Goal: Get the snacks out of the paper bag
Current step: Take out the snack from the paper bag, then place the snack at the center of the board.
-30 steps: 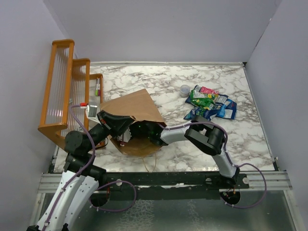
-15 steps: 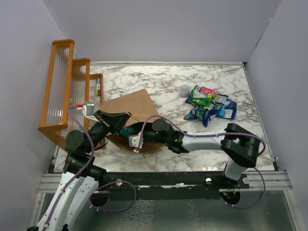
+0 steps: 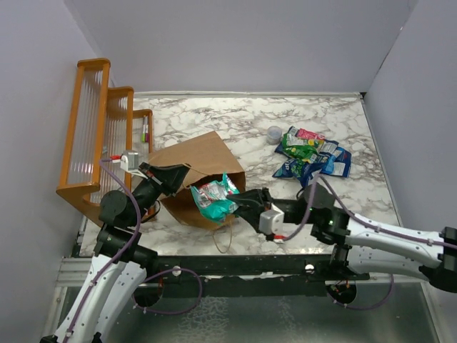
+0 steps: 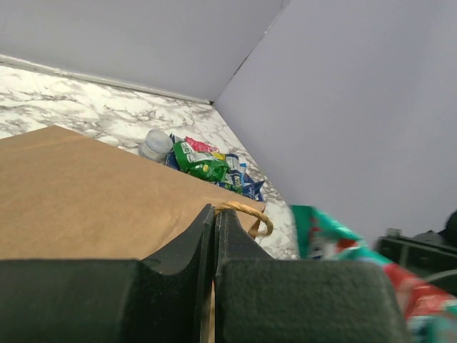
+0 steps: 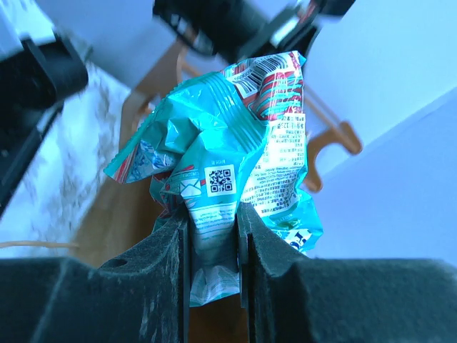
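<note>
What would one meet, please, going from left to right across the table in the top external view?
orange wooden rack → paper bag → small clear cup → pile of snack packets

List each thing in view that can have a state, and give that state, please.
paper bag: lying on its side, mouth open toward the near edge
teal packet: crumpled, clamped at the bag's mouth
other packets: out of the bag, heaped together
clear cup: beside the heap; upright or not, cannot tell
left gripper: shut on the paper bag's twine handle
right gripper: shut on the teal packet
</note>
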`<state>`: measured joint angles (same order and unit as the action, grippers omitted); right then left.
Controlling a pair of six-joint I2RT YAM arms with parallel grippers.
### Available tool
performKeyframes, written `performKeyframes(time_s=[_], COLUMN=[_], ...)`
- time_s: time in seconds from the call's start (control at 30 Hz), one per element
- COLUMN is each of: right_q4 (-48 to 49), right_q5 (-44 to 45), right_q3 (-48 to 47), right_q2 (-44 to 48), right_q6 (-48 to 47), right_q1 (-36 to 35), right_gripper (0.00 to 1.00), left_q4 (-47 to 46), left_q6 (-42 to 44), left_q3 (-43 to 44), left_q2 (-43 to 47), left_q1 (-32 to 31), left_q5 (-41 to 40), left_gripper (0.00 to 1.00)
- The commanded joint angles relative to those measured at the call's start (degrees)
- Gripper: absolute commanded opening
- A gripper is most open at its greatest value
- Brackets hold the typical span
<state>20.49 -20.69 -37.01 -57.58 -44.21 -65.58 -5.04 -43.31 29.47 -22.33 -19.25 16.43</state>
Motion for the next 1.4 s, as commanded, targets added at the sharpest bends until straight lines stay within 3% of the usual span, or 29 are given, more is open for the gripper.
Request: performKeyframes(time_s=[0.0,0.1,0.2,0.3,0.4,0.47,0.53,0.6,0.77,0.87,0.97,1.07,1.3,1.37], right_q4=[-5.4,-5.31,-0.6,10.66,21.99,29.42,32.48,26.16,-8.92,-17.95,-23.1,-25.29,-20.55,-20.2], right_q5=[-5.17,-1.49,7.85,29.94,56.46,67.53,73.52,76.35,72.56,70.25,73.27,74.52,71.64,71.7], right_q3=[-0.43,-0.22,0.67,1.92,1.65,1.71,2.06,1.94,-1.4,0.95,3.65,6.15,9.44,8.98], right_q2=[10.2,16.18,19.35,15.93,6.52,-0.08,-5.04,-7.7,-9.06,-8.86,-7.74,-7.05,-9.09,-9.45], right_q6=[4.67,4.53,3.98,6.18,6.05,5.24,10.36,22.81,64.32,78.35,86.27,90.43,89.88,88.92], right_q1=[-0.34,-0.34,-0.34,-0.33,-0.19,0.7,3.31,7.37,19.06,25.11,28.29,30.04,32.31,32.36], right_gripper=[0.01,0.01,0.01,0.02,0.02,0.01,0.02,0.02,0.02,0.02,0.02,0.09,0.25,0.36], left_q4=[0.69,1.27,1.73,1.89,1.59,1.05,0.54,0.24,-0.35,-2.37,-2.6,-0.66,4.22,4.82], left_q6=[1.77,2.3,2.52,2.49,2.39,2.31,2.26,2.45,3.64,4.06,5.07,6.68,9.83,10.07], left_q3=[1.3,1.74,1.99,2.03,1.88,1.77,1.81,1.69,1.12,-0.74,-2.04,-2.73,-2.62,-2.49], left_q2=[-0.34,-0.48,-0.5,-0.21,0.25,0.35,0.34,0.18,0.41,0.85,1.14,1.72,3.62,3.93], left_q1=[-0.09,-0.08,-0.09,-0.09,-0.09,-0.09,-0.08,-0.07,-0.07,-0.09,-0.09,-0.04,-0.04,-0.09], left_q5=[-2.23,-2.38,-2.26,-1.53,-0.26,1.27,3.11,4.64,8.4,11.62,13.99,14.74,14.79,15.02], left_gripper=[0.0,0.0,0.0,0.0,0.0,0.0,0.0,0.0,0.0,0.0,0.0,0.0,0.0,0.0])
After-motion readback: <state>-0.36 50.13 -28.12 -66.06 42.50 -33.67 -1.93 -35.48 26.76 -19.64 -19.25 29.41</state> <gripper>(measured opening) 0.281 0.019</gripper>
